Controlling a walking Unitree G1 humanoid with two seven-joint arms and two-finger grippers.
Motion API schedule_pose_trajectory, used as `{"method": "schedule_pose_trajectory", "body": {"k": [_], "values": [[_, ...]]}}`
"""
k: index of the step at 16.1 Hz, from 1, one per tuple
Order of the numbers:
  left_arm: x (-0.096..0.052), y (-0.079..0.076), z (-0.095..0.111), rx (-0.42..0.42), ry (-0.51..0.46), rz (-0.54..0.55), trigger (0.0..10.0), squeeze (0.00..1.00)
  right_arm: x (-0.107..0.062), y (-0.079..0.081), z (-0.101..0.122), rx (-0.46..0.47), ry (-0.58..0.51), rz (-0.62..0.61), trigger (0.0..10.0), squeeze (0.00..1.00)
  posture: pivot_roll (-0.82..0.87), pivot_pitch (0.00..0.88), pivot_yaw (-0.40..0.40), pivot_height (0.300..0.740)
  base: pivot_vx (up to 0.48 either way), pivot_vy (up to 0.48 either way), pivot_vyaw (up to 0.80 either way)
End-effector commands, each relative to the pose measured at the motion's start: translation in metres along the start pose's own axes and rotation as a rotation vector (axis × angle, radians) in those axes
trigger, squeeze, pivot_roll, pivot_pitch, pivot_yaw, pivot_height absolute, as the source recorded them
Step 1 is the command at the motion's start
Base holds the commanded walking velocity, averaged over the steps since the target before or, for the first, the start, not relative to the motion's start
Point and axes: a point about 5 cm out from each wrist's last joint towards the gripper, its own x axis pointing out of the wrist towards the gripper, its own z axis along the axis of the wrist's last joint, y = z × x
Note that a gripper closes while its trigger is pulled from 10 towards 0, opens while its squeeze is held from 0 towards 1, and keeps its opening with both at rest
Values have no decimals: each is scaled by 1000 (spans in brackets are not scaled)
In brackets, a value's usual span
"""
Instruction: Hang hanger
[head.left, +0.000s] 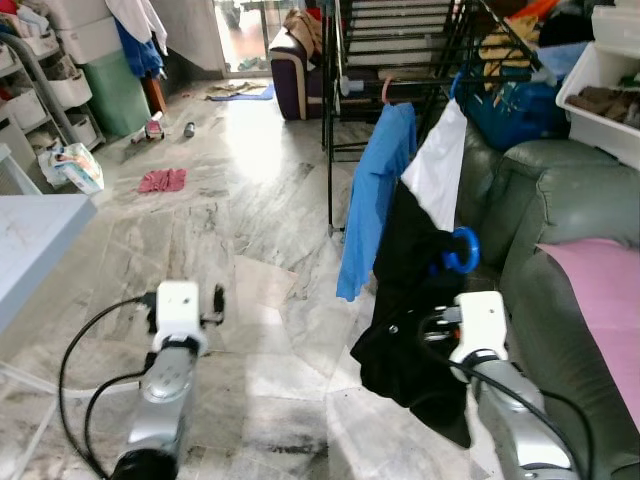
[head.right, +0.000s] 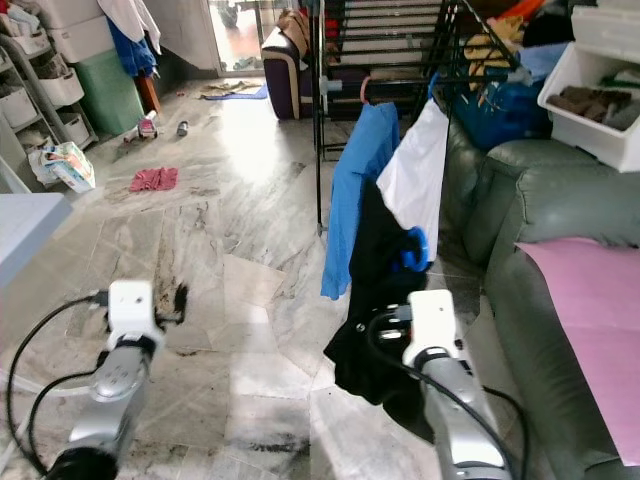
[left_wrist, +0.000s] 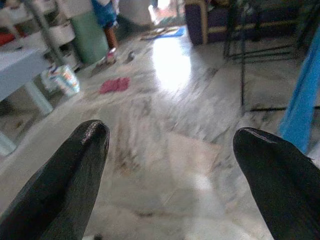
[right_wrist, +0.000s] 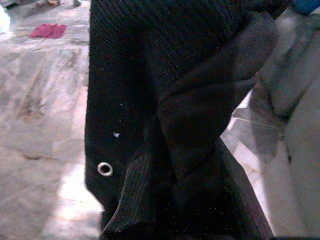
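Observation:
A blue hanger with a black garment draped on it is held up at the lower right, its round hook standing above my right gripper. The gripper's fingers are buried in the black cloth. Just beyond stands the black drying rack, where a blue shirt and a white garment hang from a rail. My left gripper hovers low over the marble floor at the lower left, open with nothing between its fingers.
A green sofa with a pink cloth lies to the right, a white basket above it. A white table juts in at the left. A red cloth and a plastic bag lie on the floor.

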Motion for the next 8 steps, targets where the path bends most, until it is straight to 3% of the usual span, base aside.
{"method": "schedule_pose_trajectory", "body": {"k": [1,4,8], "values": [[-1,8,-3,6,7,34,10000,0,3,6,9,-16,-38,26,10000,0,7,0,-5,740,0,0,0],[-4,14,-8,15,11,48,10000,0,11,7,17,-41,-54,38,10000,0,23,0,-26,740,0,0,0],[-3,17,-5,33,-12,19,10000,0,11,0,18,-21,-81,-45,10000,0,18,0,0,740,0,0,0]]}}
